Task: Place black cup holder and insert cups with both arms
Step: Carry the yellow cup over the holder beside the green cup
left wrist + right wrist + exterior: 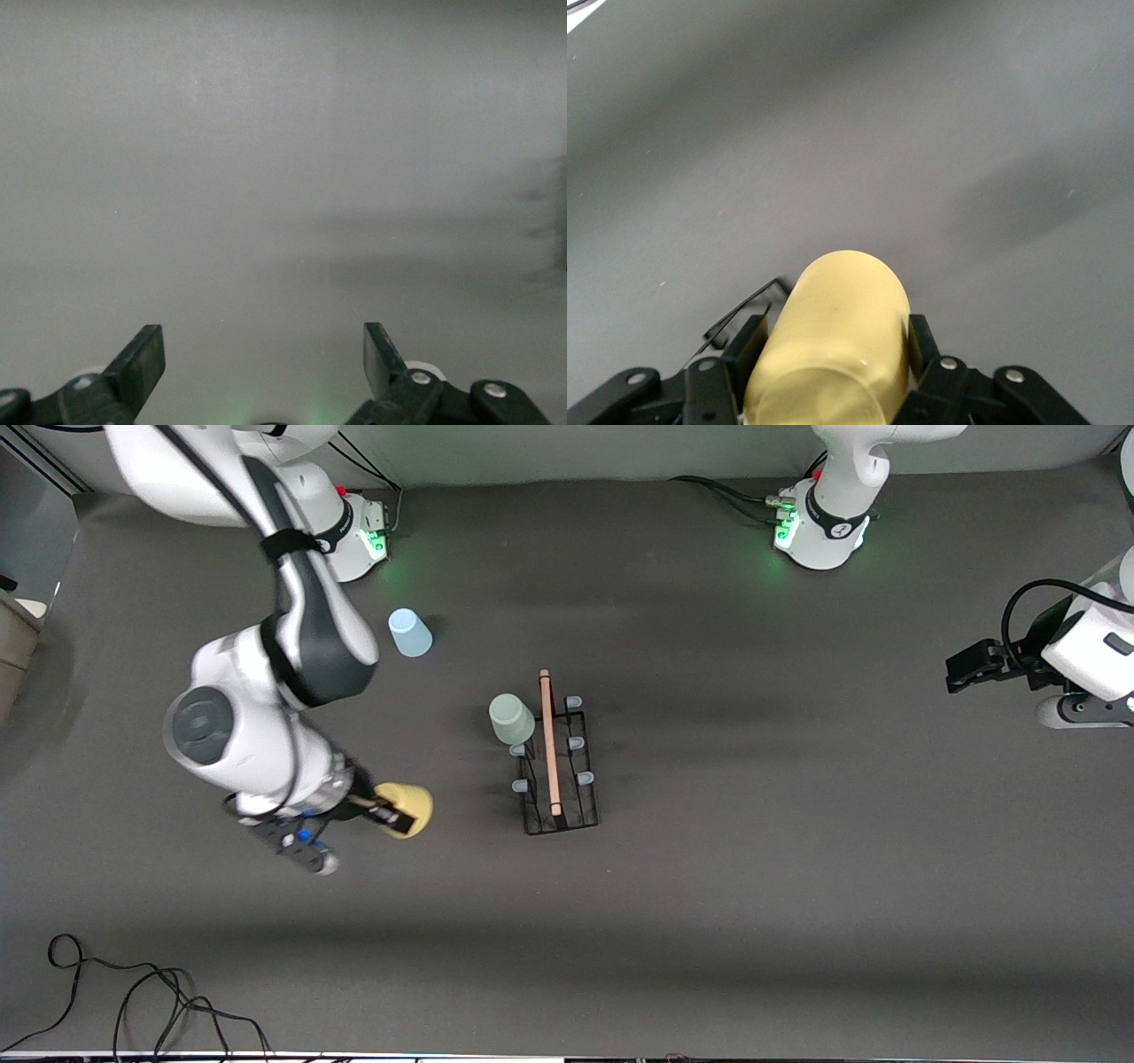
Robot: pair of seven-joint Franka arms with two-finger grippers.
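Observation:
The black cup holder (560, 766) with its wooden rod handle stands mid-table; a corner of its wire frame (740, 312) shows in the right wrist view. A pale green cup (511, 718) sits upside down on one of its pegs. A light blue cup (409, 632) stands upside down on the table, farther from the front camera, near the right arm's base. My right gripper (396, 810) is shut on the yellow cup (409, 808) (837, 341), held upside down above the table beside the holder. My left gripper (961, 667) (264, 354) waits open and empty at the left arm's end of the table.
A tangle of black cable (133, 992) lies at the table's front corner toward the right arm's end. Green-lit arm bases (819, 527) stand along the back edge.

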